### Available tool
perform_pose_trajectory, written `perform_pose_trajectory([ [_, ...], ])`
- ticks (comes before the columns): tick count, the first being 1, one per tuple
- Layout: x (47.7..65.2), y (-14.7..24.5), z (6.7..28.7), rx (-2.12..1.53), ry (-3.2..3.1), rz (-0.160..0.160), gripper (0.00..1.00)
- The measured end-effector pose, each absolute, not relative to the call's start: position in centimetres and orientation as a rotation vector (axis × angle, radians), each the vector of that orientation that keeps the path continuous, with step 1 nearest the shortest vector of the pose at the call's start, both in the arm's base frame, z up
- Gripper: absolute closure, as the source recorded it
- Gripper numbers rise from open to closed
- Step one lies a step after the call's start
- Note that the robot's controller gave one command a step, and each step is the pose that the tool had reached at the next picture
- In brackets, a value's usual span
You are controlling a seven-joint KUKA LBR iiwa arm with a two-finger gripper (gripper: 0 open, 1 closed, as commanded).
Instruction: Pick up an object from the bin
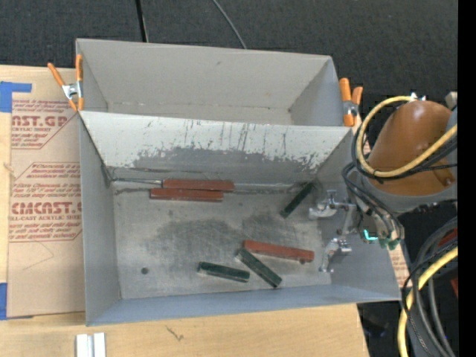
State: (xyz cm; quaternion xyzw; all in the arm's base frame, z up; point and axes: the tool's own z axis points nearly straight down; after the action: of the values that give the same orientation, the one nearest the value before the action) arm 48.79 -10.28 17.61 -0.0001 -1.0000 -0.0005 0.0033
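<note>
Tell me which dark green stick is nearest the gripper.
The tilted dark green stick at the back right, just left of the gripper; the other two lie toward the front, farther off.

A: Home or kitchen?
B: Neither. More like a robot lab or a workshop.
A: Going by what?
B: By a robot arm [413, 151] under an orange cover, hung with loops of yellow and black cables [406, 307]. By a grey metal bin [208, 88], scratched and scuffed dark inside, with a bare wooden bench top [245, 333] along its near edge. By a dark floor [335, 13] behind, a loose black wire [223, 10] trailing over it.
A: Tidy or rough?
B: Rough and well used, to judge by the wear inside the bin.
</note>
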Motion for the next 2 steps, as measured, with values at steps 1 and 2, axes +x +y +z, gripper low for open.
perform_pose_trajectory([
  [1,49.0,-10.2,17.9,0.002,-3.142,0.000,0.00],
  [2,50.9,-10.9,7.3,0.158,-3.137,0.000,1.00],
])
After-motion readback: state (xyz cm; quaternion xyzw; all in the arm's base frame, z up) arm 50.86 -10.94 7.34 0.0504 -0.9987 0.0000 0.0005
